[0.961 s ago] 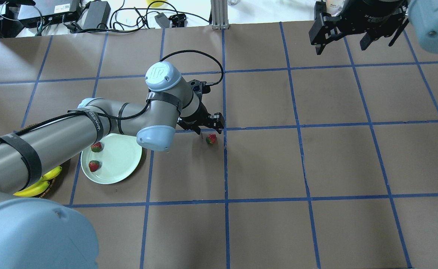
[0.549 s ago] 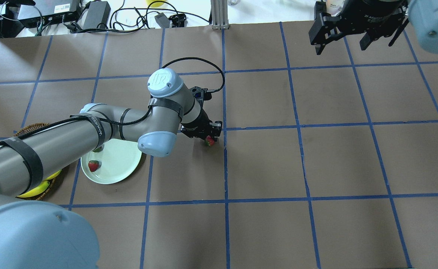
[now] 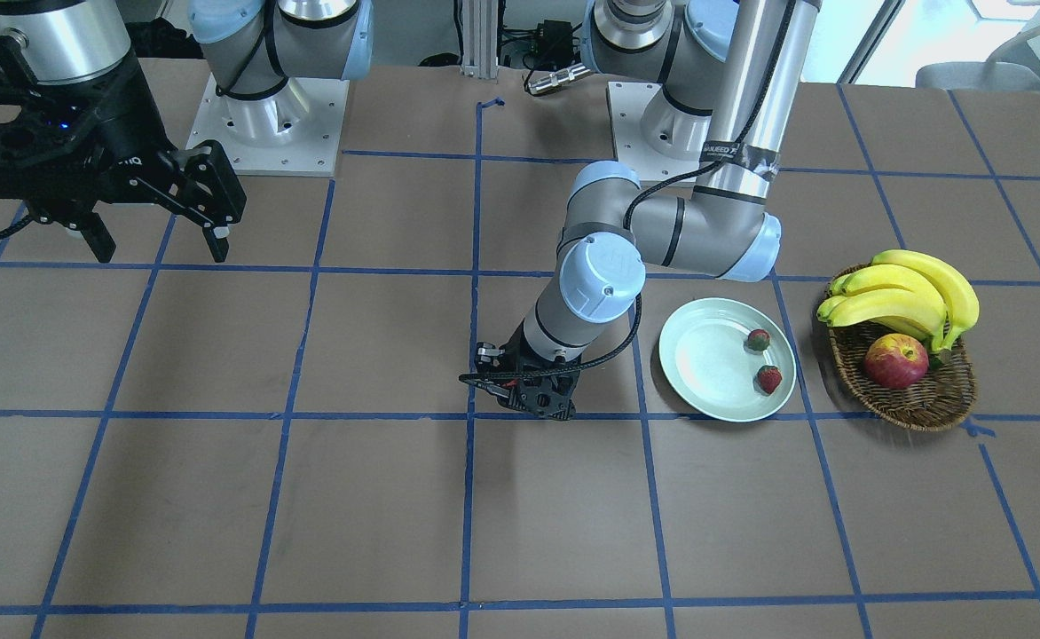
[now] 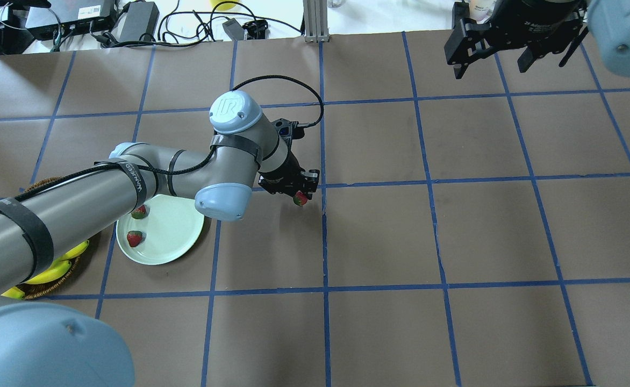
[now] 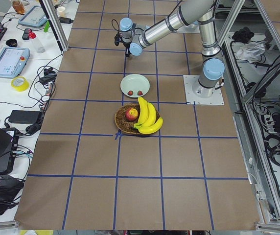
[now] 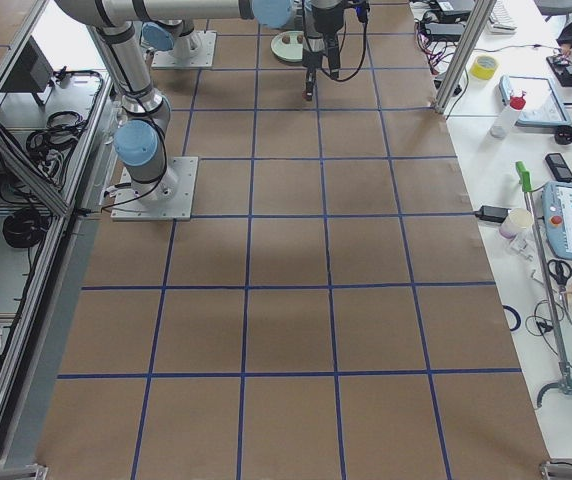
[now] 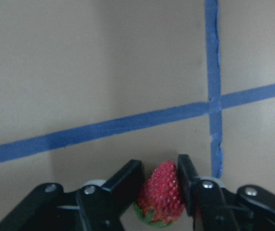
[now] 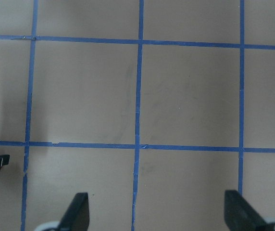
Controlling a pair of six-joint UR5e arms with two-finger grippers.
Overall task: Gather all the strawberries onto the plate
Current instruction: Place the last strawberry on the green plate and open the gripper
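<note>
Since the earlier frames the left tool has dropped, closed on the small red strawberry with a green cap and risen slightly. It now pinches narrow around the berry, just off the brown table beside a blue tape cross. Two more strawberries lie on the round pale mint plate, left of the held one. The right tool hangs wide and empty, far right.

Risks: only the fingertips hold the rounded berry, so a fast swing could squirt it out. The forearm overhangs the plate's far rim, so a low pass may clip it.

Bare table lies between berry and plate. The brown wicker basket of bananas and apple sits just beyond, so overshoot lands there.
</note>
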